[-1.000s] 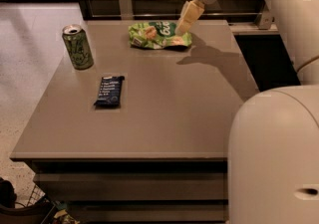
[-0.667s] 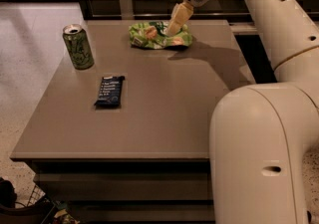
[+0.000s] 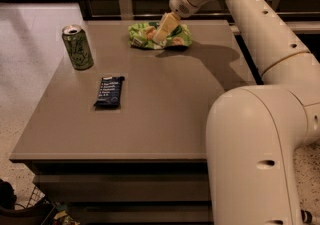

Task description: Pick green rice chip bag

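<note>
The green rice chip bag (image 3: 145,36) lies crinkled at the far middle of the grey table (image 3: 150,114). My gripper (image 3: 163,31) hangs from the arm that reaches in from the right and points down onto the middle of the bag, its pale fingers in front of the bag's centre. Part of the bag is hidden behind the gripper.
An upright green drink can (image 3: 77,47) stands at the table's far left. A small dark blue wrapped bar (image 3: 110,91) lies left of centre. My arm's large white base (image 3: 250,159) fills the right foreground. A wooden wall with metal posts runs behind the table.
The gripper has moved left, from the bag's right edge to over its middle, and sits lower against it. The bag, can and bar have not moved.
</note>
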`<action>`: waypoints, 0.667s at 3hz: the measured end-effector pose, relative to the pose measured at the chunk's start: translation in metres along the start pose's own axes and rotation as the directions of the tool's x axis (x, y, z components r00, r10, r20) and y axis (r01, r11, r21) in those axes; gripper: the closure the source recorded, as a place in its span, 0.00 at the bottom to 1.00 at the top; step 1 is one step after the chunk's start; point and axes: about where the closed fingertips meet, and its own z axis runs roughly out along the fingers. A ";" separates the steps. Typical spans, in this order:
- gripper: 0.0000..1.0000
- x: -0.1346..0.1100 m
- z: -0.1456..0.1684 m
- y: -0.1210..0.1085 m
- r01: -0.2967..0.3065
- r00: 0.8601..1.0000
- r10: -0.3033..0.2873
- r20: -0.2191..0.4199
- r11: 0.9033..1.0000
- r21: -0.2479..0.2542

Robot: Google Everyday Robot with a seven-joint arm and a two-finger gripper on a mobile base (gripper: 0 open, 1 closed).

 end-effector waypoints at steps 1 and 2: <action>0.00 0.014 0.037 0.023 -0.088 0.996 0.089 0.015 0.995 -0.050; 0.00 0.023 0.053 0.037 -0.139 0.990 0.140 0.012 0.987 -0.080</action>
